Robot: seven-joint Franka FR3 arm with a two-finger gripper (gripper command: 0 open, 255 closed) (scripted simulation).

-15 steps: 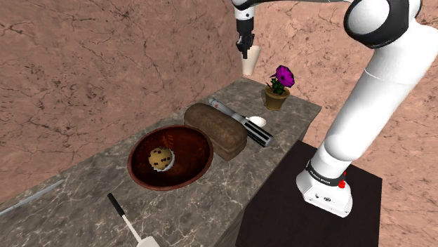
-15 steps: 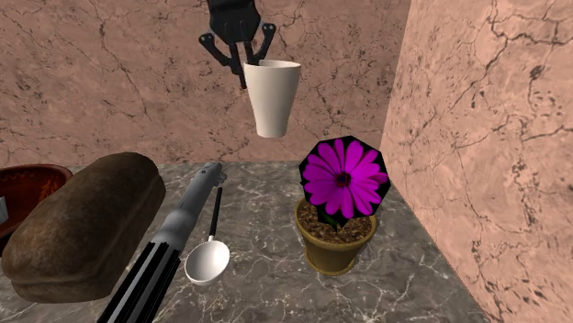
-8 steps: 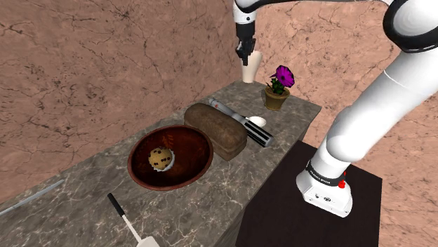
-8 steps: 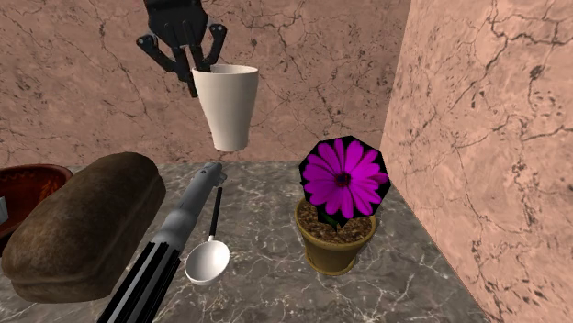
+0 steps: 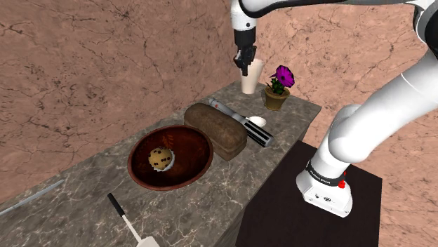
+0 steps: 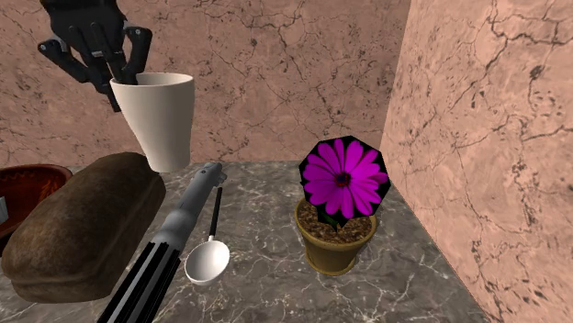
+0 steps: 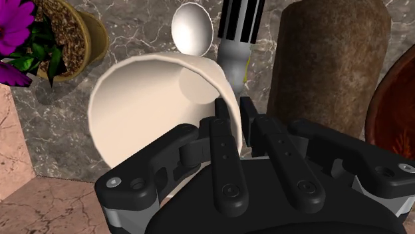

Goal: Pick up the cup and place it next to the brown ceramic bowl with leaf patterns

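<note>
One cream tapered cup, rim pinched in the black end effector.
Dark brown bread loaf and white spoon lie below.

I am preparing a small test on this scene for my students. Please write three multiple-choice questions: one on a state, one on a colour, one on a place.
1. The cup is:
A. lying on its side
B. upright, clasped at its rim by the gripper
C. turned upside down

2. The flower in the pot is:
A. yellow
B. white
C. magenta

3. The muffin sits:
A. in the brown bowl
B. inside the cup
C. against the flower's pot

Answers:
1 B: the gripper is shut on the rim and the cup hangs with its opening upward.
2 C: the petals are bright magenta around a darker centre.
3 A: the shoulder view shows it in the middle of the bowl.
</note>
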